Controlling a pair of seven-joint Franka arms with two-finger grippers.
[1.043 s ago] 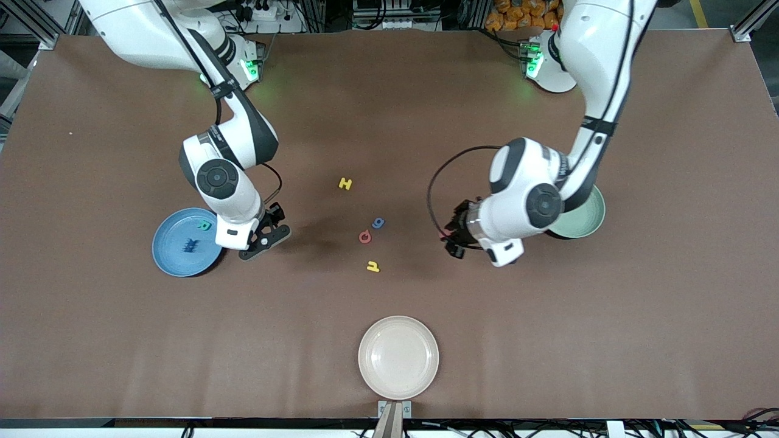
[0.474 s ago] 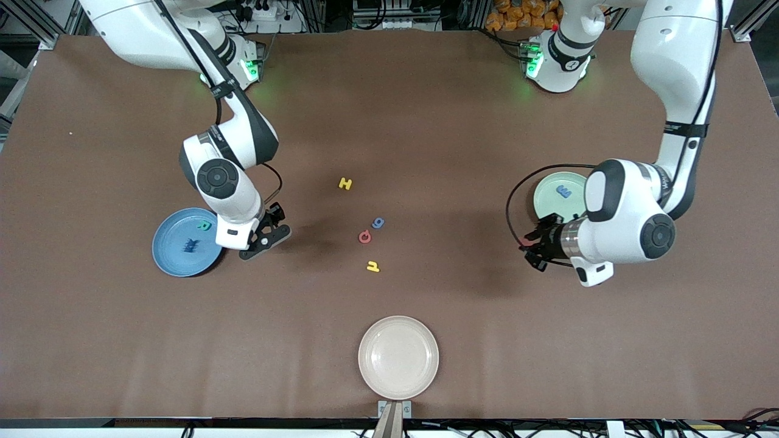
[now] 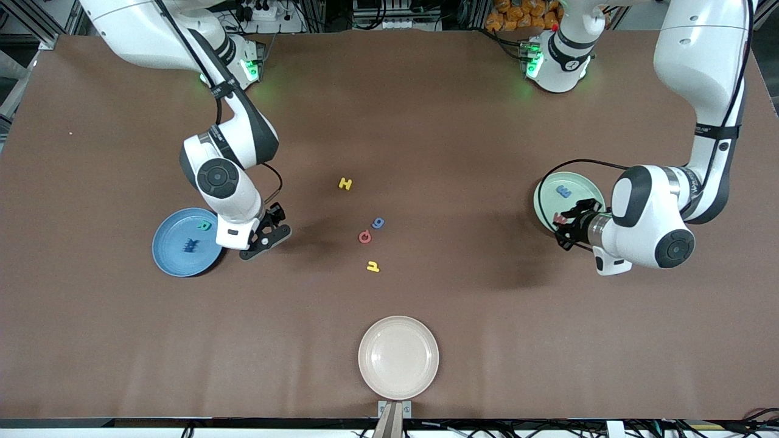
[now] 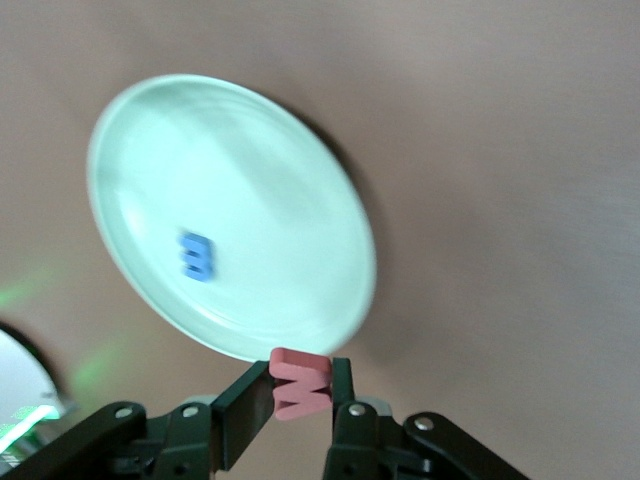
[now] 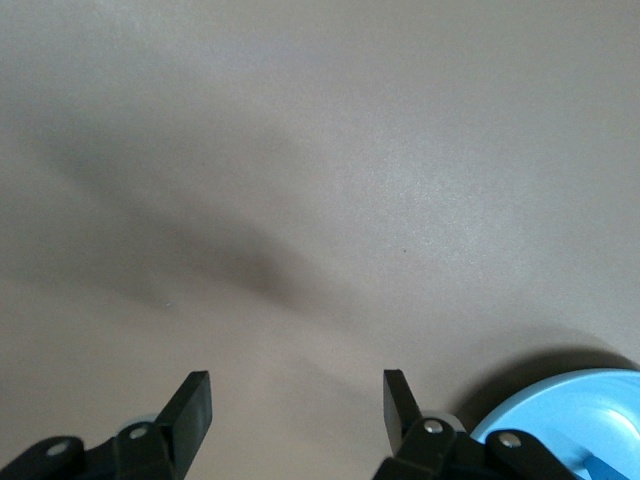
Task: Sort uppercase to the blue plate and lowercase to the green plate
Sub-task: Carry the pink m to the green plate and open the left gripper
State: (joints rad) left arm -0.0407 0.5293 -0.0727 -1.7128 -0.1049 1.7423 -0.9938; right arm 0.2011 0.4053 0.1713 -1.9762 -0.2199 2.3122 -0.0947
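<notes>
Left tool (image 4: 300, 395) grips red w (image 4: 299, 382) over green plate (image 4: 300, 200)

a brown worktop (image 3: 426, 121) carries three plates: a blue plate (image 3: 173, 258) toward the right arm's end, a green plate (image 3: 548, 188) toward the left arm's end, a cream plate (image 3: 398, 356) nearest the front camera. mid-worktop lie a yellow H (image 3: 345, 183), blue g (image 3: 378, 222), red Q (image 3: 364, 237) and yellow h (image 3: 373, 266).
</notes>
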